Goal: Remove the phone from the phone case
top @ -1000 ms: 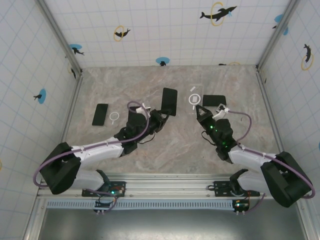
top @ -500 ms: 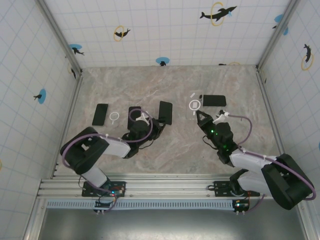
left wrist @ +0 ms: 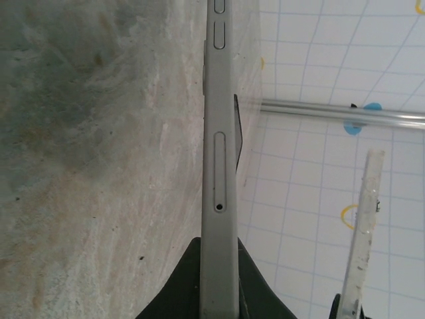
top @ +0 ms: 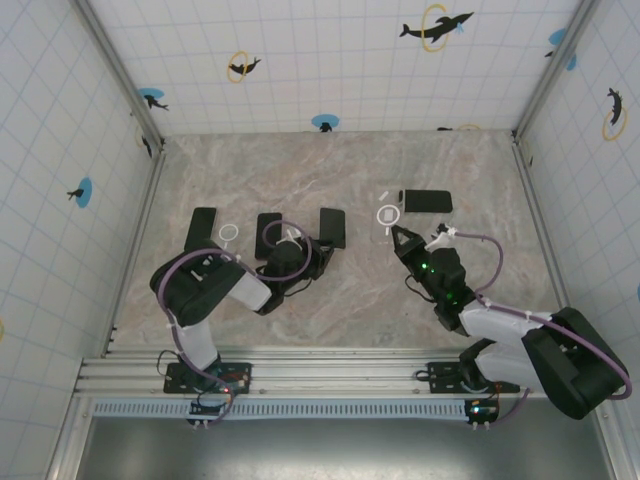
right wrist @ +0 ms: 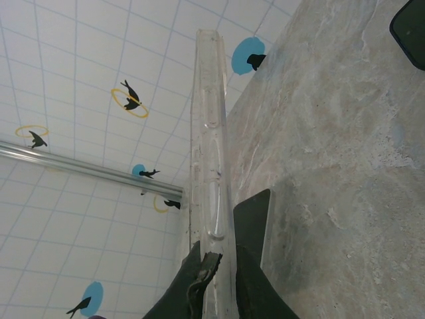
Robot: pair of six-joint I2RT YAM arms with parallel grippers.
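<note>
the left gripper (left wrist: 219,269) is clamped on one end of the grey phone (left wrist: 219,153), seen edge-on beside the marble table (left wrist: 99,133); the right gripper (right wrist: 214,266) pinches the clear phone case (right wrist: 209,126); phone and case are held apart, near mid-table.

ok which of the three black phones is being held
The middle phone, clamped edge-on in the left fingers; the leftmost phone and the far-right phone lie flat on the table.
</note>
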